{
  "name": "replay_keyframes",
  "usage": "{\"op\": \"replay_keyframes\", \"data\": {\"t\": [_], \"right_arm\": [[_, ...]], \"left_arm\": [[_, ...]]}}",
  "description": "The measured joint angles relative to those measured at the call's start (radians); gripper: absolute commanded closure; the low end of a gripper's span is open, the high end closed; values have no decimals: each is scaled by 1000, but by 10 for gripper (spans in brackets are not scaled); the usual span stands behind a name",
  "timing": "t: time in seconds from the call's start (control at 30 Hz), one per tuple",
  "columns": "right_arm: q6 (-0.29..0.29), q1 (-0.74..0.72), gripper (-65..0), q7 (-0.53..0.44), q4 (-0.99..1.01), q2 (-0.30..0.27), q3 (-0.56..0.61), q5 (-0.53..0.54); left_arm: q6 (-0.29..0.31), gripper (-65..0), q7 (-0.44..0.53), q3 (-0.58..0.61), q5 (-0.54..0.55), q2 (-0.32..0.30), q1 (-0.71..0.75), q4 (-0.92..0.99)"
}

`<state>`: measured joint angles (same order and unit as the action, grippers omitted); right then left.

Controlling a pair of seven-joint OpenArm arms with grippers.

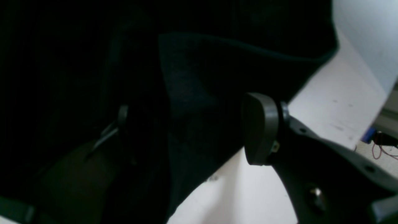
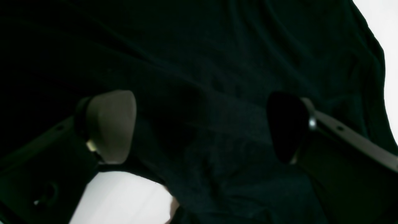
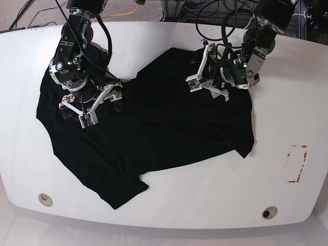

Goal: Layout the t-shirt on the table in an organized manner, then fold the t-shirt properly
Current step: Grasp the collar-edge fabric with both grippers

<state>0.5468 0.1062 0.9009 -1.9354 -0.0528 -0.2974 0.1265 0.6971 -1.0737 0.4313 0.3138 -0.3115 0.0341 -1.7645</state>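
The black t-shirt [image 3: 154, 118] lies spread and wrinkled across the white table [image 3: 205, 200], one sleeve pointing to the front edge. My right gripper [image 3: 100, 107] hovers over the shirt's left part. In the right wrist view its two pads stand wide apart, open, with dark cloth [image 2: 202, 62] beneath and between them. My left gripper [image 3: 209, 84] sits at the shirt's upper right part near the collar. In the left wrist view a raised fold of the t-shirt [image 1: 192, 93] stands between its parted jaws [image 1: 189, 124]; one pad [image 1: 259, 129] is plain, the other dim behind cloth.
A red tape rectangle [image 3: 297, 164] marks the table's right side. Two grommet holes [image 3: 45, 199] [image 3: 269, 211] sit near the front edge. Cables [image 3: 133, 7] run behind the table. Bare white tabletop [image 1: 326, 93] shows beside the shirt's edge.
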Motion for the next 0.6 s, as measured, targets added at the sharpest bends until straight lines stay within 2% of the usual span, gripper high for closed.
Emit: {"op": "replay_keyframes", "data": {"t": [0.23,0.6], "right_arm": [[0,-3,-650,0,0,0,0,0],[-1,-5,-650,-1,0,0,0,0]], "left_arm": [[0,-279,-39,43,2,-16,-4,-13],[0,-272,-47,79,3,-31,-2,-13]]}}
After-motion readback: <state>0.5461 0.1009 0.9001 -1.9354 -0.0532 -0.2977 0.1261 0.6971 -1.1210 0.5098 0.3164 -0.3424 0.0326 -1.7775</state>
